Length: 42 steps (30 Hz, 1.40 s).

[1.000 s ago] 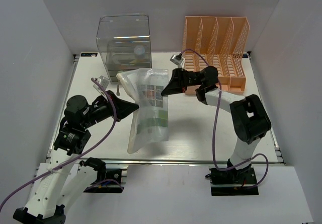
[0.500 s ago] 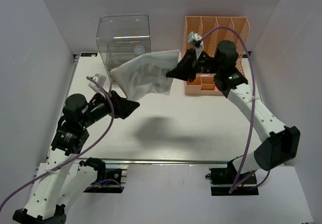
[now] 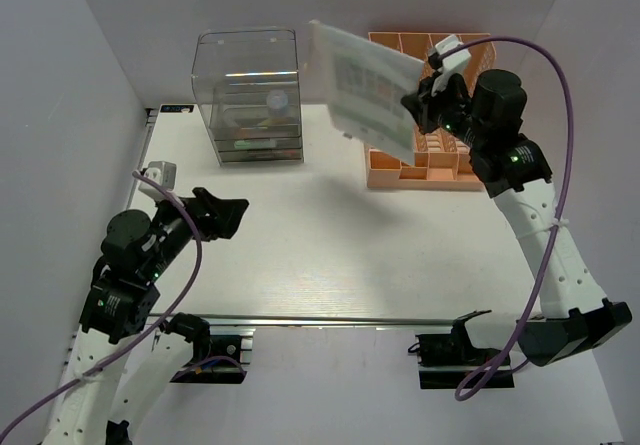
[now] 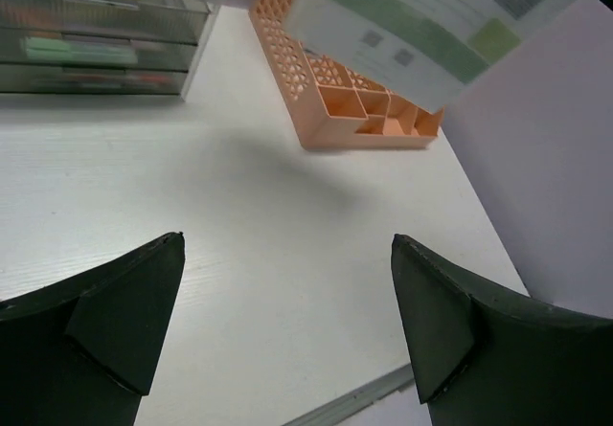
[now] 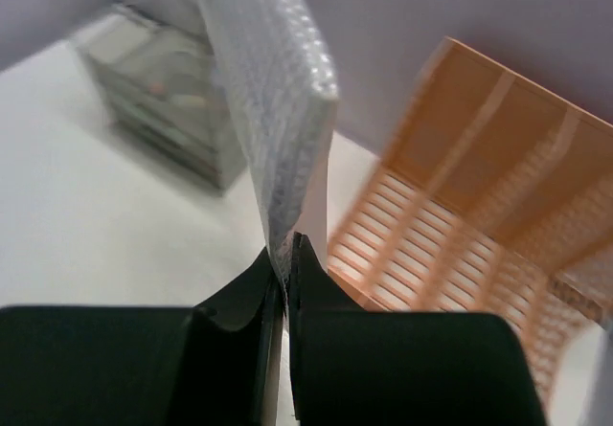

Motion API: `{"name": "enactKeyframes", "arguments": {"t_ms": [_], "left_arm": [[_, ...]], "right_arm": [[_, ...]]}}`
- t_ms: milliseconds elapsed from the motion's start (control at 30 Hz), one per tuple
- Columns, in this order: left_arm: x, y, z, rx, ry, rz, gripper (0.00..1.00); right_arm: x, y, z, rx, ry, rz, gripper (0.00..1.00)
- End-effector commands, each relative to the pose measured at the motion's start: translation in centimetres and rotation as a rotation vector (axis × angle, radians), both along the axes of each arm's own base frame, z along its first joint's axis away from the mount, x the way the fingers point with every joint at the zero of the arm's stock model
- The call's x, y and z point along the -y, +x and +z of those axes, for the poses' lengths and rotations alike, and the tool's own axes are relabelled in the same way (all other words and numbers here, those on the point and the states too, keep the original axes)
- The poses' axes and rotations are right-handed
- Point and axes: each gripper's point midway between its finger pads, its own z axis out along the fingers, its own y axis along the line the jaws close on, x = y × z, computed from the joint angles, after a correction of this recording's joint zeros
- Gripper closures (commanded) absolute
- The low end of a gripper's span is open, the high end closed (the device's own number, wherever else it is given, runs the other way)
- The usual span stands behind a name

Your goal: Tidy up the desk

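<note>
Document sleeve (image 3: pixel 365 90) is clamped at its right edge by right gripper (image 5: pixel 285 254) and held on edge in the air, up-left of orange file rack (image 3: pixel 420 170), likely for slotting in. Left gripper (image 3: pixel 232 215) is drawing back, spread and empty, well left of the rack. The rack is carried by the desk (image 3: pixel 350 255). Counted: one sleeve, one rack, one drawer box (image 3: pixel 248 95).

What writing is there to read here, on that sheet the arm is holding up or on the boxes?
Nothing can be quoted.
On the bagged sheet in the right gripper: green bands and blocks of print, too blurred to read.
On the clear drawer box and the orange file rack: no lettering visible.
</note>
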Motion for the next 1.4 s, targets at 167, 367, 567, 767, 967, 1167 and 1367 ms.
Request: {"name": "enactKeyframes", "arguments": {"t_ms": [167,367,567,767,967,1167,1367], "left_arm": [[-2.0,-0.1,-4.6,-0.032,0.112,0.075,0.02],[-2.7,-0.6,-5.8,-0.016,0.165,0.087,0.02],[-3.0,-0.7,-6.3,0.003,0.154,0.1,0.02],[-2.7,-0.7,-6.7,0.011,0.146,0.09,0.02],[-2.7,-0.7,-6.7,0.006,0.149,0.087,0.02],[-2.6,-0.6,-6.8,-0.001,0.152,0.086,0.02],[-2.8,-0.4,-6.7,-0.008,0.158,0.093,0.02]], "right_arm": [[8.7,1.8,3.9,0.124,-0.028,-0.422,1.0],[12.3,3.5,3.6,0.118,-0.005,-0.567,1.0],[14.1,4.7,4.5,0.11,0.042,-0.612,1.0],[13.9,6.5,4.6,0.117,0.102,-0.569,1.0],[13.4,9.7,4.4,0.142,0.149,-0.55,1.0],[13.9,12.7,4.4,0.167,0.187,-0.585,1.0],[14.3,14.1,3.8,0.124,0.254,-0.614,1.0]]}}
